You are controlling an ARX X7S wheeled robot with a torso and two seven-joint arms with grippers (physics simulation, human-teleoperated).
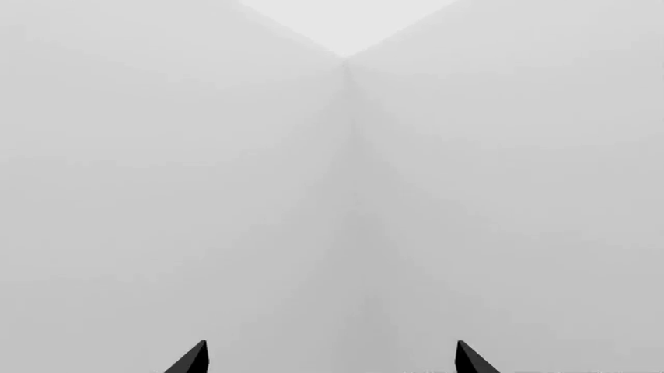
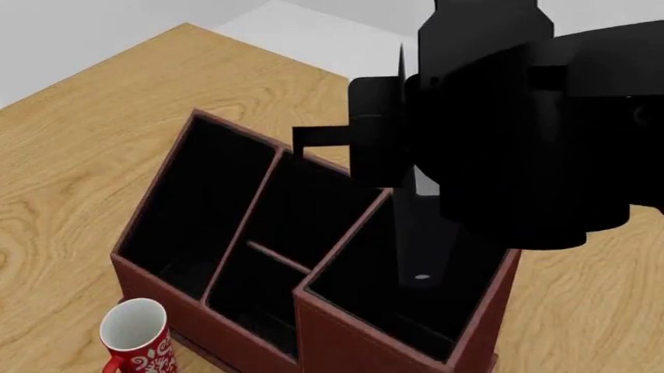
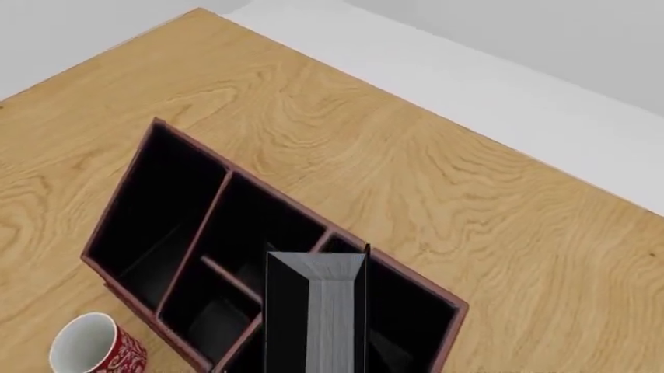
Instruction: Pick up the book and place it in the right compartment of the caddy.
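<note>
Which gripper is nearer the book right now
Right. The right arm holds the book above the caddy; the left gripper faces only blank walls.

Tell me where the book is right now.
The book hangs upright in the right gripper with its lower end above the right compartment of the caddy, under the right arm at the right of the head view.

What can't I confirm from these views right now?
- Right fingers: hidden in the head view by the arm's black bulk; outside the right wrist view's frame, so their exact grip on the book is unconfirmed.
- Book's upper end: cut off in the right wrist view; in the head view, the lower end shows over the right compartment, but its height above the floor is unclear.
- Left wrist view: only blank walls and fingers.
</note>
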